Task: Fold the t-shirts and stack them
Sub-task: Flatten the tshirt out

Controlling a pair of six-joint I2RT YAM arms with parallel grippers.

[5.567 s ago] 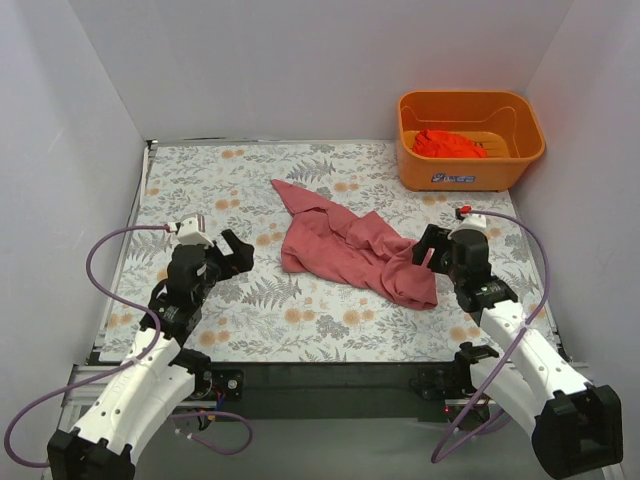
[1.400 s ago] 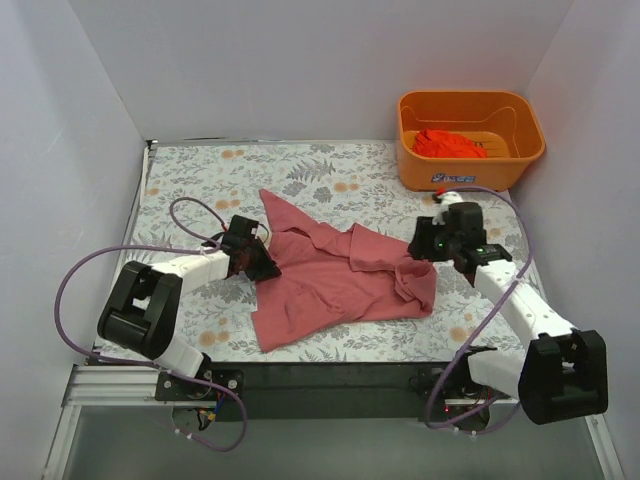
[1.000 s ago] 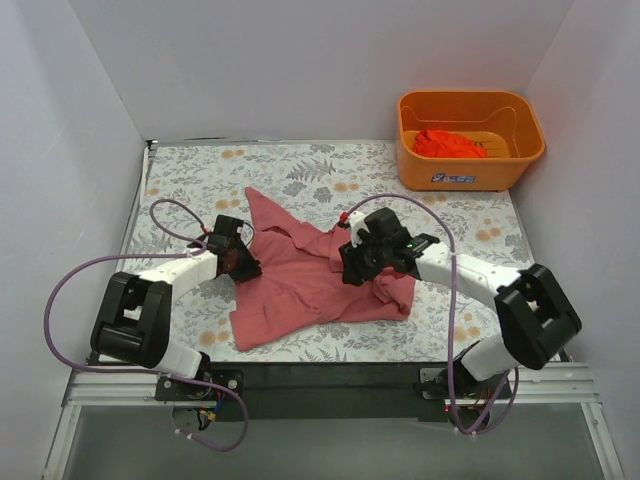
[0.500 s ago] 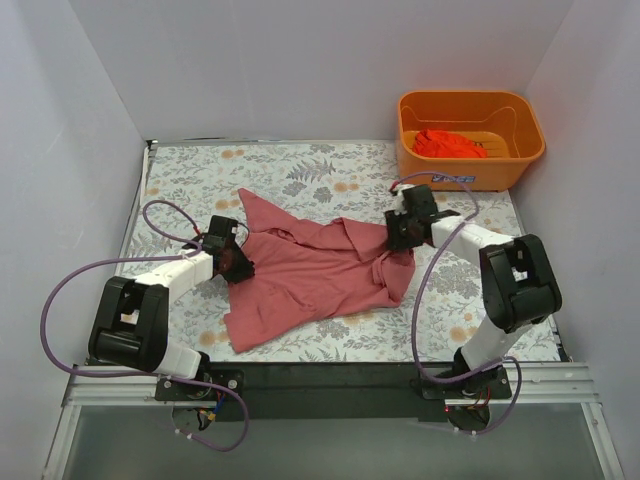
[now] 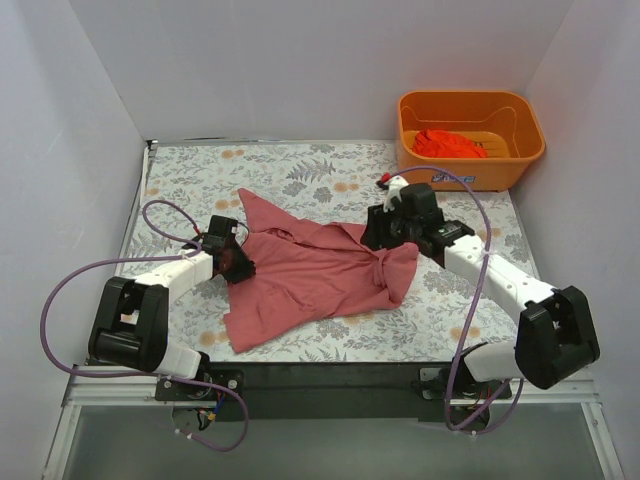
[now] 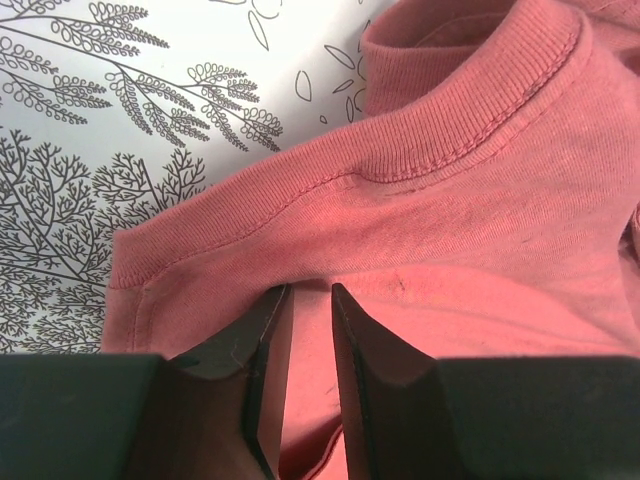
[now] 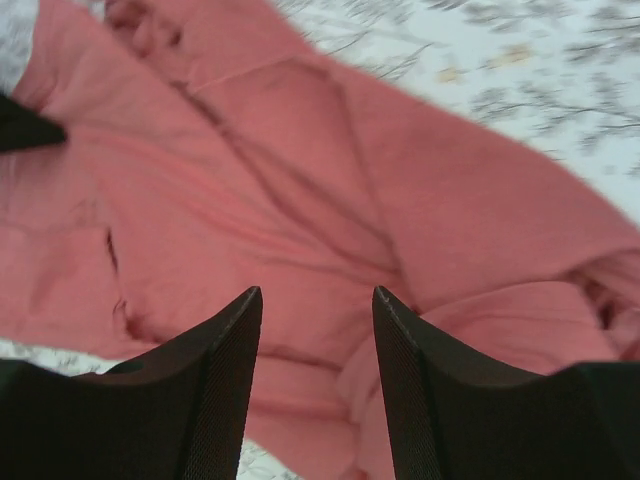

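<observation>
The pink shirt (image 5: 310, 275) lies spread but rumpled in the middle of the worktop (image 5: 200, 170), so by my reckoning I am flattening it, with no fold made yet. My left tool (image 6: 308, 290) is low on the shirt's left edge, just beside the collar (image 6: 480, 100). Its two fingers stand a narrow slit apart with cloth showing in the slit. I cannot tell whether they pinch that cloth or only press on it. I think it sits there to pin that side so the shirt does not slide while the other side is worked.

My right tool (image 7: 315, 292) hovers over the bunched right side of the shirt. Its fingers are about half open with nothing between them. That side is heaped up and doubled over, so I judge it is there to take hold and draw the cloth out flat.

The orange-red shirt (image 5: 450, 143) is crumpled in the basket (image 5: 470, 175) at the far right corner, well apart from both tools. It has to wait there until the pink one is folded and can take it on top.
</observation>
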